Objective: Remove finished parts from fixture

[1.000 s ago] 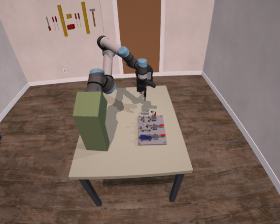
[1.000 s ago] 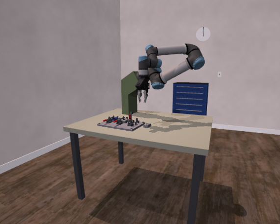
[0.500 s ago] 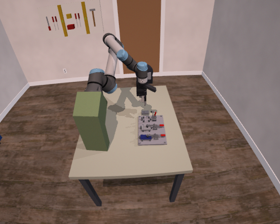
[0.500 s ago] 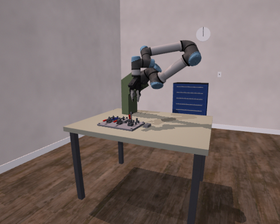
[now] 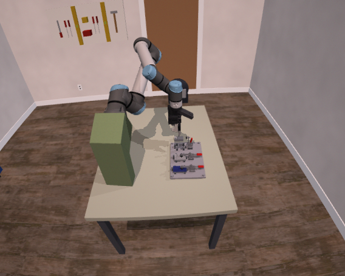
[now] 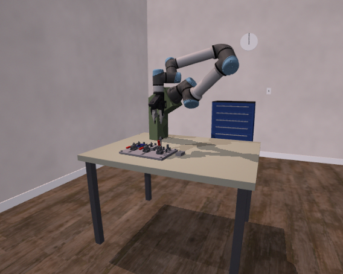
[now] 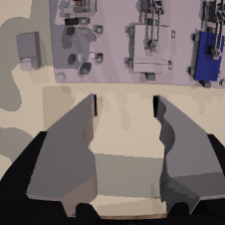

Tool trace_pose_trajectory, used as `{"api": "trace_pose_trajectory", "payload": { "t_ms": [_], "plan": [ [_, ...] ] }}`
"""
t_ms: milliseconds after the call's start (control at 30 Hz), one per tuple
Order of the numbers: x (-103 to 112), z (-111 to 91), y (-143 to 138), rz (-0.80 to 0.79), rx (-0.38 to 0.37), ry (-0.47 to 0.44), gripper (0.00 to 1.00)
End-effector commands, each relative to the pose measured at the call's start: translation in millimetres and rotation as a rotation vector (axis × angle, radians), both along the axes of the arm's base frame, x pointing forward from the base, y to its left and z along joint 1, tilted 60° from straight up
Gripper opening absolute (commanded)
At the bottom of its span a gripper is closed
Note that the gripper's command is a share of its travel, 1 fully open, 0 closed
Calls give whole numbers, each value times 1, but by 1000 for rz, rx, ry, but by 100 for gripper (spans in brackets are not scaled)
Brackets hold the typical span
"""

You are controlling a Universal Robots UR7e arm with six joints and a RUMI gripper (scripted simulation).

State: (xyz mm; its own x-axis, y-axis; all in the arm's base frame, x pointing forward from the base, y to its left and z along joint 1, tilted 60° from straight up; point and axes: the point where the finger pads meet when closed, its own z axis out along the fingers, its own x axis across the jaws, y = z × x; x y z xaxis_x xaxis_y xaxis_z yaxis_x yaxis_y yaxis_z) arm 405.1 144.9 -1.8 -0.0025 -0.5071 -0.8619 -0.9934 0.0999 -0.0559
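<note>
My gripper [image 5: 177, 132] [image 6: 157, 122] [image 7: 124, 97] is open and empty, above the table near the fixture's edge. One grey finished part [image 5: 178, 138] [image 6: 180, 153] [image 7: 28, 49] lies flat on the table beside the fixture [image 5: 187, 175] [image 6: 142, 154] [image 7: 113, 71]. The nearest station is without a part. The other finished part [image 5: 177, 156] [image 7: 141, 45], light grey with a slot line across one end, sits in the middle station under a lowered clamp arm. The blue blank [image 5: 179, 169] [image 7: 205, 65] sits clamped in the far station.
The empty station's red clamp handle [image 5: 191, 140] [image 6: 159, 142] stands upright. The red handles of the middle clamp [image 5: 199, 154] and the blank's clamp [image 5: 200, 166] lie low. Small posts and bolts stand around each station. The green robot pedestal [image 5: 116, 161] stands at the table's side.
</note>
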Motion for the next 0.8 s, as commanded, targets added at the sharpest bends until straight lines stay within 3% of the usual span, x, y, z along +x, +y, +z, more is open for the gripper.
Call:
{"api": "trace_pose_trajectory", "payload": {
  "t_ms": [0, 200, 767],
  "plan": [
    [1, -16, -9, -1, 0, -1, 28],
    [1, -31, -18, -1, 0, -1, 28],
    [1, -43, -25, -1, 0, -1, 28]
  ]
}}
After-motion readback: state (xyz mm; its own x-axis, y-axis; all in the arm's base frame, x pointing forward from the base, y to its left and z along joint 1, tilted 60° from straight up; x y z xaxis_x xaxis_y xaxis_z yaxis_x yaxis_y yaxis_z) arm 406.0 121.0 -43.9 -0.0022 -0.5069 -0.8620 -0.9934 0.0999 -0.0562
